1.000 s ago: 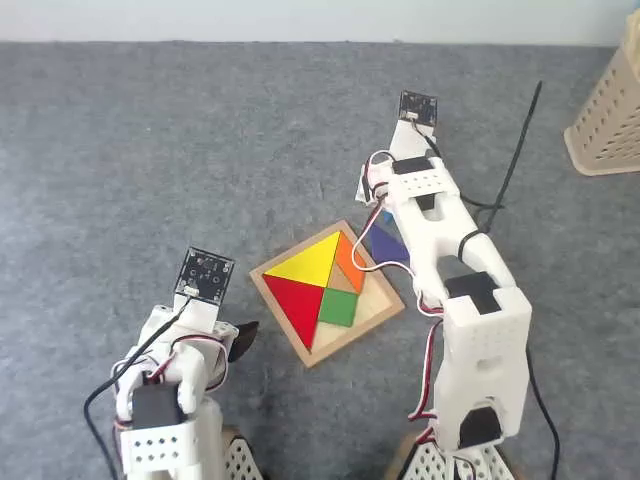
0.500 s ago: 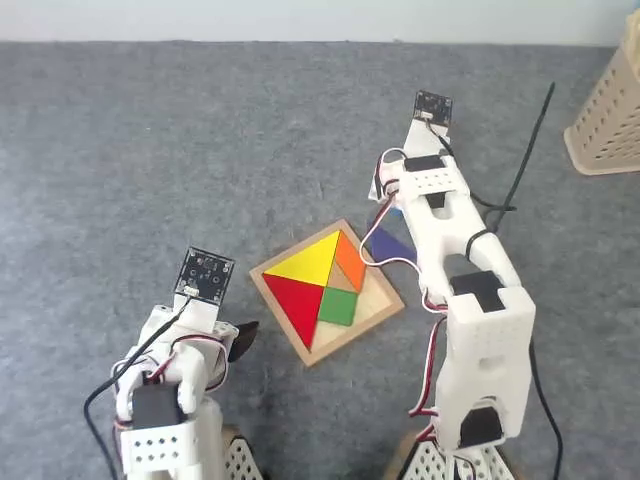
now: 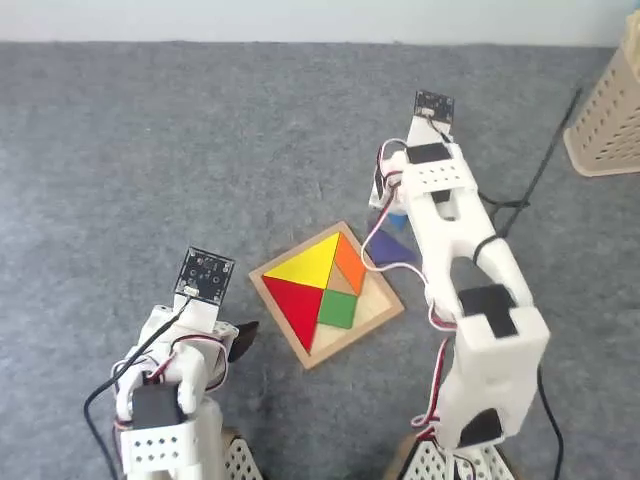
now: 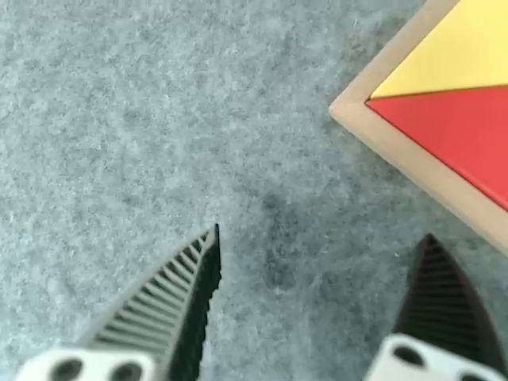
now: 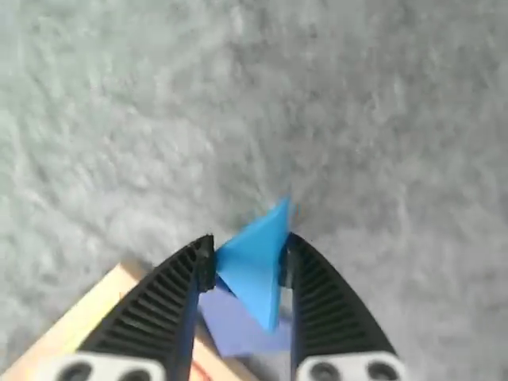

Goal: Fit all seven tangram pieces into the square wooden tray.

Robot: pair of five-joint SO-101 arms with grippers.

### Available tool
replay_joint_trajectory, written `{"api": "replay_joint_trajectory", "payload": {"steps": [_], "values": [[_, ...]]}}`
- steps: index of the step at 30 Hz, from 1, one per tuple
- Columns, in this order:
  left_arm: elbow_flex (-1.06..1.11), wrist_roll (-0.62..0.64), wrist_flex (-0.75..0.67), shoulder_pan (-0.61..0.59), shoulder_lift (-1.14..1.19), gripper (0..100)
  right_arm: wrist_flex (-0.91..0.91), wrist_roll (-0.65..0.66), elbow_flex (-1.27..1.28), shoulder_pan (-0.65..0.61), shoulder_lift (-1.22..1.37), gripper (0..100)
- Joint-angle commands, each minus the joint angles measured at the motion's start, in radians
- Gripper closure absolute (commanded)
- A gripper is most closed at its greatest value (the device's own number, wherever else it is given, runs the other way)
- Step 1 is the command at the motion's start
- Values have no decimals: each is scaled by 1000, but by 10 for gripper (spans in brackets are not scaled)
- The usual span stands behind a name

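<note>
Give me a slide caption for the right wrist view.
Right gripper pinches a blue triangle, a purple piece close by, over grey carpet.

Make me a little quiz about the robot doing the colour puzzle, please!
1. True or false: the right hand is shut on a blue triangle.
2. Pick one: which piece lies outside the wooden tray? A the red one, B the purple piece, C the yellow one.
3. Fill the gap: the left hand is open and hangs over the grey ____, close to a corner of the tray.

Key: 1 true. 2 B. 3 carpet.
</note>
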Motion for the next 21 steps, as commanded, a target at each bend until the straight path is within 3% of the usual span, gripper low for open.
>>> {"api": "replay_joint_trajectory", "payload": {"steps": [1,11,21], "values": [[-5,-5,0,5,-14,647,44,25,91,-15,-156,982],[-5,-5,0,5,-14,647,36,84,325,-31,-437,981],[-5,-5,0,5,-14,647,39,233,466,-208,-503,983]]}}
